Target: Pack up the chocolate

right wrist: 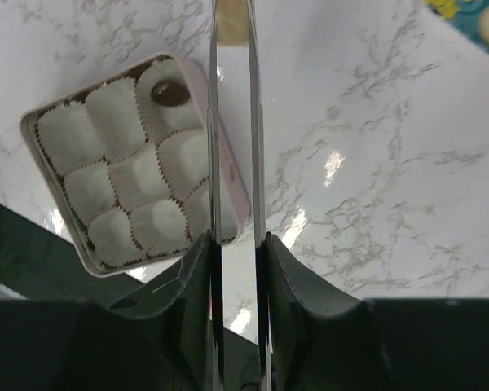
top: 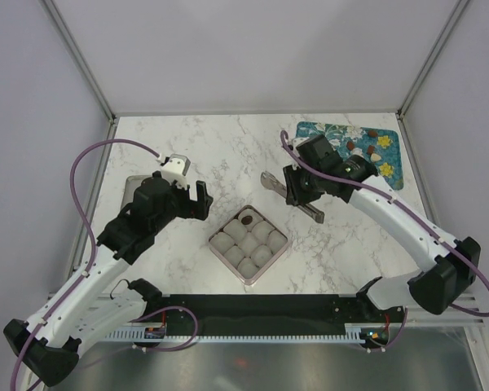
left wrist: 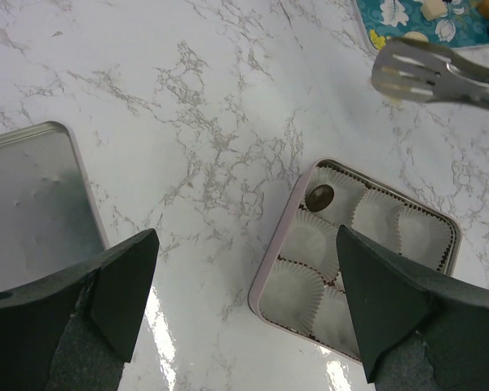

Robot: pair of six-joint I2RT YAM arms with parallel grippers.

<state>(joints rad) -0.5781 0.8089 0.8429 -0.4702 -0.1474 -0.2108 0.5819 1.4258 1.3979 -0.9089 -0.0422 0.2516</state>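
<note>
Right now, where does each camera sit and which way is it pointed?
Top external: above and behind the arms, looking down on the table; both arms show, bases at the bottom.
Left wrist: on the left end effector, looking down between its open fingers at the tin and lid.
Right wrist: on the right end effector, looking along the tongs it grips.
Shared: both wrist views catch the tin's one chocolate.
</note>
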